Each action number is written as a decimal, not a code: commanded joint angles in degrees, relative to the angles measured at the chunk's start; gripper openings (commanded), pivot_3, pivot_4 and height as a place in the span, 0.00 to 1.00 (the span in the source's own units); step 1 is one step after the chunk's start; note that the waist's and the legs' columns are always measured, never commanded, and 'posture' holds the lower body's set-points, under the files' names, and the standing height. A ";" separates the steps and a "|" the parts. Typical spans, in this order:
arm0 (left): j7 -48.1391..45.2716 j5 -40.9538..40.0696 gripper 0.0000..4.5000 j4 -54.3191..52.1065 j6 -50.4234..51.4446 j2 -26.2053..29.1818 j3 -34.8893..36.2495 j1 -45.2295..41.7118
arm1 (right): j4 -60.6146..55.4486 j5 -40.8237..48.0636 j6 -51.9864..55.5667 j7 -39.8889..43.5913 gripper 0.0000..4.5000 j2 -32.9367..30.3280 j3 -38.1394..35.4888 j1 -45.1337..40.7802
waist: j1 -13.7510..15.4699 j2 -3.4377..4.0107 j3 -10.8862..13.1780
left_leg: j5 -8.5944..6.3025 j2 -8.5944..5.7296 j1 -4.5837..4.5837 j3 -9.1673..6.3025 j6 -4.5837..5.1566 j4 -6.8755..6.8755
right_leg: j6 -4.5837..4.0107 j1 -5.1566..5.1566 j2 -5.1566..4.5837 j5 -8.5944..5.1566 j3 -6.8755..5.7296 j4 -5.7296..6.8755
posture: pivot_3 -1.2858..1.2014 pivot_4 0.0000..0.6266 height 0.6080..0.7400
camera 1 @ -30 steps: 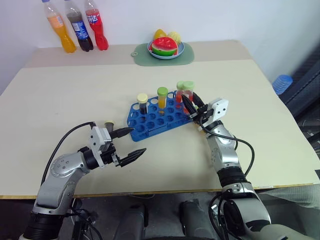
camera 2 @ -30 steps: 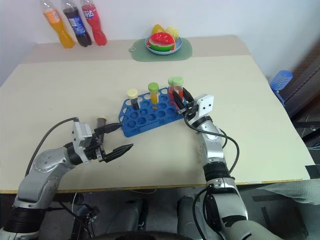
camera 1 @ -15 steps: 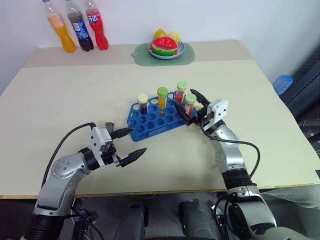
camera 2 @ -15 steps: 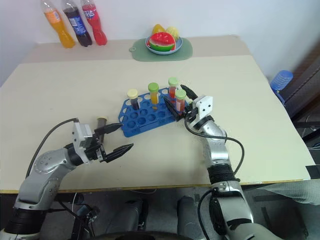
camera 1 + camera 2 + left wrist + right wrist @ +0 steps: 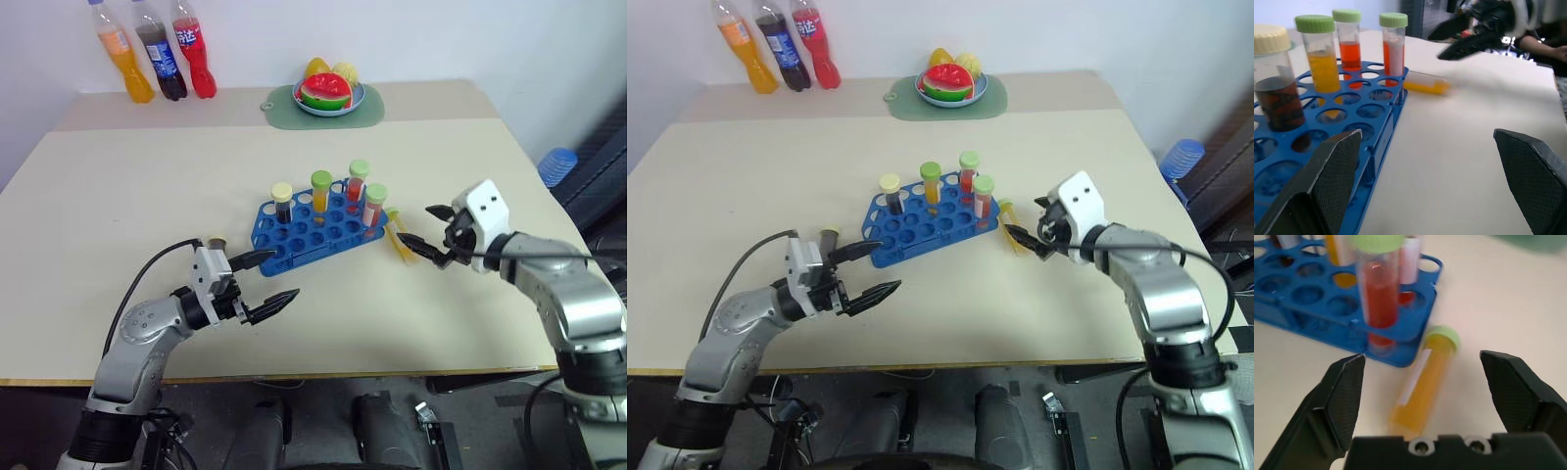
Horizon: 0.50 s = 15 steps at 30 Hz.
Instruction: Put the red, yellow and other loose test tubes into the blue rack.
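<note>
Release is done: the right gripper [image 5: 1027, 231], which a second ago was clamped on the green-capped red tube [image 5: 983, 197], has drawn back with fingers apart, leaving that tube upright in the blue plastic rack [image 5: 921, 227]. A green-capped yellow tube [image 5: 1422, 381] lies loose on the beige table [image 5: 1097, 147] just beside the rack, likely next. The left gripper [image 5: 865, 270] stays spread wide near the rack's other end.

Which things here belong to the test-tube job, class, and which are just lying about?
Job: blue rack; four racked tubes; loose yellow tube; small dark tube.
Lying about: three drink bottles; fruit plate on green mat.
</note>
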 commanded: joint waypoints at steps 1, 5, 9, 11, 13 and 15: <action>-0.41 0.06 1.00 -0.13 -1.21 -0.48 -0.22 -0.87 | 4.26 1.35 11.00 -0.08 0.91 -0.51 1.82 -7.35 | 0.25 -0.02 0.00 | 0.00 0.00 -0.02 -0.02 0.00 0.00 | 0.00 0.00 0.00 0.00 -0.03 -0.02 | 0.52 0.24 1.00; -0.38 0.25 1.00 -0.18 -1.15 -0.95 -0.48 -0.76 | 12.31 1.22 18.48 1.58 0.91 -0.48 6.27 -15.88 | 0.45 -0.02 0.00 | -0.03 -0.02 -0.18 -0.04 0.05 -0.01 | 0.01 -0.08 -0.02 0.00 -0.06 -0.11 | 0.52 0.24 1.00; 0.16 0.17 1.00 -1.06 -0.89 -1.05 -0.30 0.07 | 21.41 -0.12 20.08 4.55 0.91 -0.76 11.27 -22.61 | 0.35 -0.02 0.00 | -0.03 -0.06 -0.30 -0.03 0.05 0.04 | 0.02 -0.17 -0.07 0.01 -0.08 -0.11 | 0.52 0.24 1.00; 0.58 0.12 1.00 -1.72 -0.84 -0.99 -0.08 0.86 | 25.94 -1.39 19.07 5.44 0.91 -0.41 13.47 -24.99 | 0.27 -0.02 0.00 | -0.03 -0.06 -0.31 -0.01 0.05 0.04 | 0.02 -0.19 -0.06 0.01 -0.09 -0.10 | 0.52 0.24 1.00; 1.14 0.10 1.00 -2.54 -0.78 -0.97 -0.01 1.74 | 29.20 -1.99 18.35 6.44 0.91 0.19 14.90 -26.64 | 0.25 -0.02 0.00 | -0.03 -0.06 -0.33 0.00 0.05 0.03 | 0.02 -0.21 -0.06 0.01 -0.11 -0.10 | 0.52 0.24 1.00; 1.70 0.05 1.00 -3.37 -0.67 -0.87 0.10 2.64 | 31.86 -2.70 17.79 7.16 0.91 1.30 16.37 -27.97 | 0.24 -0.02 0.00 | -0.03 -0.06 -0.37 0.01 0.05 0.04 | 0.02 -0.24 -0.06 0.01 -0.11 -0.10 | 0.52 0.24 1.00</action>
